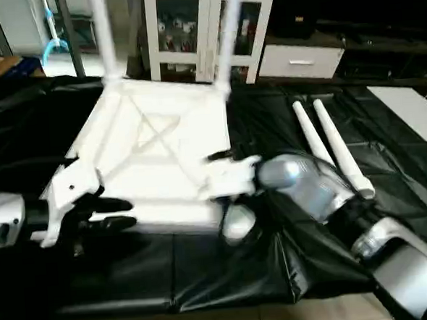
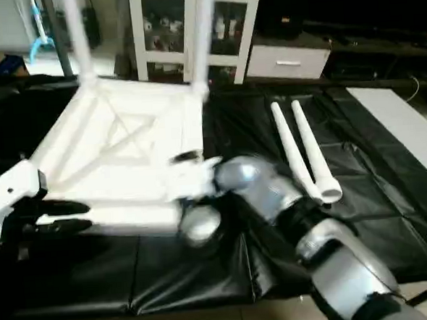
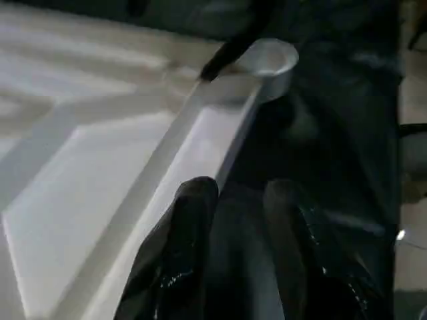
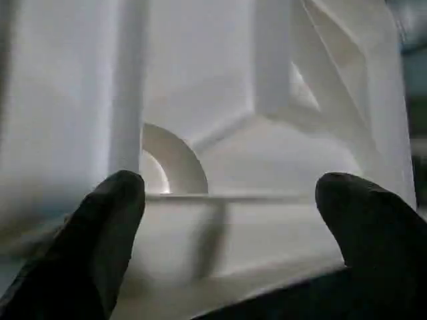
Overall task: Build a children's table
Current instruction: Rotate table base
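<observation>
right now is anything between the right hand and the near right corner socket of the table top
Nothing visible. The right hand is open, its fingers straddling the round corner socket of the upturned table top, with only open space between. The two loose legs lie off to the right on the black sheet.

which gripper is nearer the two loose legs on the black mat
Right. The right gripper is at the tabletop's near right corner, beside the loose legs; the left gripper is at the near left edge.

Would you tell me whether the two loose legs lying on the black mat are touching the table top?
Apart. In the left eye view, the two loose legs lie to the right of the table top, with black mat between them.
</observation>
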